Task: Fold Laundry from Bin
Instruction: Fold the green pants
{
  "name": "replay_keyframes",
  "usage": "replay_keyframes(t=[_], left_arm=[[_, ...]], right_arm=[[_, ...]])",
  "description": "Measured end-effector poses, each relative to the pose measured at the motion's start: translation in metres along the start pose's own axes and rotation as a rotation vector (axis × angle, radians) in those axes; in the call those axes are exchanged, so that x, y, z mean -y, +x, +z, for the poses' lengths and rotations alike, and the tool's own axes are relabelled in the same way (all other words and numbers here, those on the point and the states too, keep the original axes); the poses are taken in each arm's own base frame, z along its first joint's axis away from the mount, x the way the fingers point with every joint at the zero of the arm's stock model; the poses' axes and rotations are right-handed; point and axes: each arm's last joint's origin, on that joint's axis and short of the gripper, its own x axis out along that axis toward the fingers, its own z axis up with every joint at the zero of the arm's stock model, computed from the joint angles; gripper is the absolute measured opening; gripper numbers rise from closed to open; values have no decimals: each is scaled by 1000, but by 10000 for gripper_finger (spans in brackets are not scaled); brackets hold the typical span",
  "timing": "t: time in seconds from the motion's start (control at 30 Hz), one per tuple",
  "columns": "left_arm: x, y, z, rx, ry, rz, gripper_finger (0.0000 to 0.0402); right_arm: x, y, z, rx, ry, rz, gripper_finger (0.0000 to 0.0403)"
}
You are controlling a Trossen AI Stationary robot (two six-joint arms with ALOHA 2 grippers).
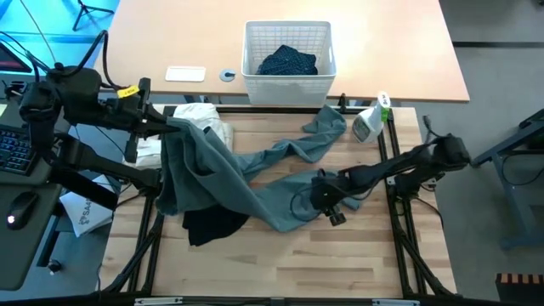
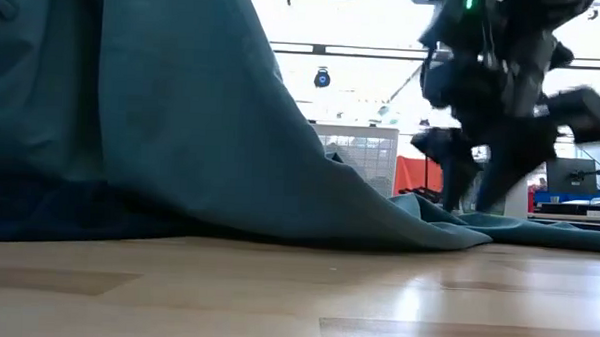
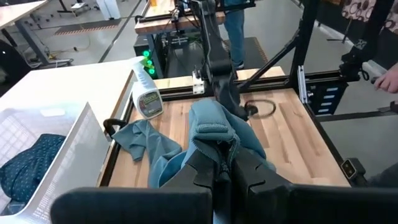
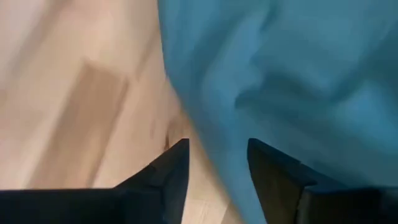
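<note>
One grey-green top (image 1: 255, 174) lies stretched across the table (image 1: 357, 255) from the bin (image 1: 287, 51), left gripper (image 3: 227, 163) clamped on its raised end, right gripper (image 4: 217, 162) parted at its near edge, one navy piece (image 1: 287, 61) in the bin.

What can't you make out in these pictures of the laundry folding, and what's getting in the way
- Black piece, high view: mostly under the grey-green top; its shape is hidden.
- White cloth, high view: partly covered by the left arm and the top.
- Bin, low view: the draped top hides its left part.
- Right gripper, right wrist view: the edge of the top lies blurred between its fingers; contact unclear.
</note>
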Motion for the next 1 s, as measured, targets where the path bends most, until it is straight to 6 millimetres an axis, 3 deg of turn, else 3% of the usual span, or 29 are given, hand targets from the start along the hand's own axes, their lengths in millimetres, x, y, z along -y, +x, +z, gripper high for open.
replay_keyframes(t=[0.13,0.23,0.33,0.4,0.5,0.6,0.7,0.83,0.9,1.0], left_arm=[[0,1,0,-3,0,6,1],[-2,0,0,-9,12,53,1],[-3,0,2,8,60,108,1],[-5,0,7,47,111,145,1],[-8,6,20,135,182,213,1],[-14,21,34,198,287,254,1],[-26,48,47,233,402,280,1],[-60,86,57,246,525,382,1],[-87,93,64,348,577,432,1],[-127,95,71,572,685,391,1]], right_arm=[[1,22,-9,-89,-38,40,119],[4,30,-5,-123,-15,13,79],[9,22,0,-200,103,0,21],[9,4,-3,-329,228,-57,9],[7,-43,8,-390,339,-189,7],[1,-108,16,-370,434,-310,4],[-6,-185,21,-181,601,-476,2],[-21,-285,8,174,782,-744,2],[-28,-331,-2,396,835,-877,1],[-35,-382,-12,665,867,-1010,1]])
